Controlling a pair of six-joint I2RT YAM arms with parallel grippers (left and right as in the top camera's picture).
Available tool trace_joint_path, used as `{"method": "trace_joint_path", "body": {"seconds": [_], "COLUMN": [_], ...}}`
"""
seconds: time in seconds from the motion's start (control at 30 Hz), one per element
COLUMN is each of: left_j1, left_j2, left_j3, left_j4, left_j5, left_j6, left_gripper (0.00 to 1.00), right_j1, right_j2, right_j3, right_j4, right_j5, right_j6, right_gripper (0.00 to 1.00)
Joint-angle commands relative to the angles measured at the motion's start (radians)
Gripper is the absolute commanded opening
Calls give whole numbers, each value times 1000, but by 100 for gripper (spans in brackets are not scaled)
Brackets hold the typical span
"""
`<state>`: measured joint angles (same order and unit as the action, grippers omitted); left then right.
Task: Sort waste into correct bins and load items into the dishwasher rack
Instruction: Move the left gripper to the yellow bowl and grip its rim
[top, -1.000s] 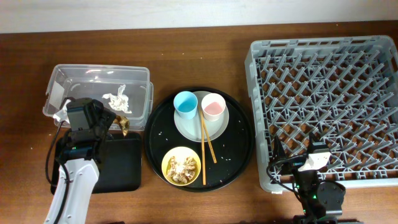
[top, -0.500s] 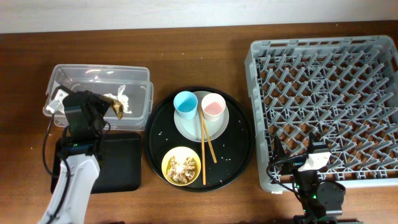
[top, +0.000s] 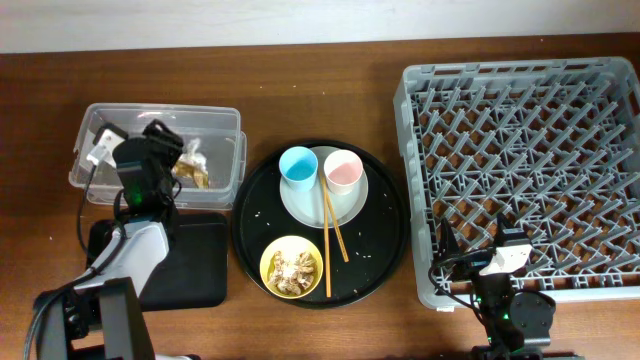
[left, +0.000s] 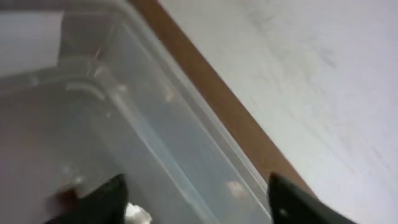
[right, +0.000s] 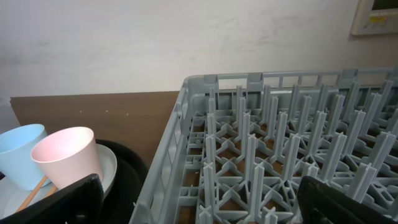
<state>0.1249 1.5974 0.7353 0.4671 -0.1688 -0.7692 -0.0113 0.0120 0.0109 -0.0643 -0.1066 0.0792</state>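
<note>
L arm (top: 142, 248) white w/ black wrist, black cables (top: 83, 212), R arm (top: 510, 300) black, green LED (top: 505, 316)

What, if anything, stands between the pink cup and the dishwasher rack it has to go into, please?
Nothing visible does. The pink cup stands on the plate in the round black tray, and only tray surface lies between it and the dishwasher rack; it need only clear the rack's own wall.

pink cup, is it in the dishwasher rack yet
No, the pink cup stands on the pale plate beside the light-blue cup, and the dishwasher rack holds no items.
</note>
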Motion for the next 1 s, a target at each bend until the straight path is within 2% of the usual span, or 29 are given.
{"method": "trace_joint_path", "body": {"seconds": [0.0, 0.03, 0.13, 0.23, 0.37, 0.5, 0.67, 0.83, 0.97], "left_j1": [2, 2, 2, -10, -74, -188, -423, -655, -795], "left_j2": [-12, -20, -94, -200, -362, -486, -538, -488, -421], "left_j3": [22, 24, 41, 79, 144, 219, 238, 232, 232], "left_j4": [11, 10, -90, -276, -552, -811, -1096, -1182, -1180], "left_j5": [68, 90, 201, 315, 393, 390, 391, 370, 190], "left_j6": [161, 180, 215, 219, 248, 251, 243, 243, 198], "left_gripper": [93, 99, 99, 99, 99, 99, 99, 99, 98], "right_j1": [5, 5, 5, 5, 5, 5, 5, 5, 5], "right_j2": [-5, -5, -5, -5, -5, -5, -5, -5, -5], "right_j3": [-5, -5, -5, -5, -5, -5, -5, -5, -5], "right_j4": [-6, -6, -6, -6, -6, -6, -6, -6, -6], "right_j5": [-2, -2, -2, -2, -2, -2, -2, -2, -2], "right_j6": [4, 4, 4, 4, 4, 4, 4, 4, 4], "right_gripper": [98, 98, 98, 98, 98, 98, 98, 98, 98]}}
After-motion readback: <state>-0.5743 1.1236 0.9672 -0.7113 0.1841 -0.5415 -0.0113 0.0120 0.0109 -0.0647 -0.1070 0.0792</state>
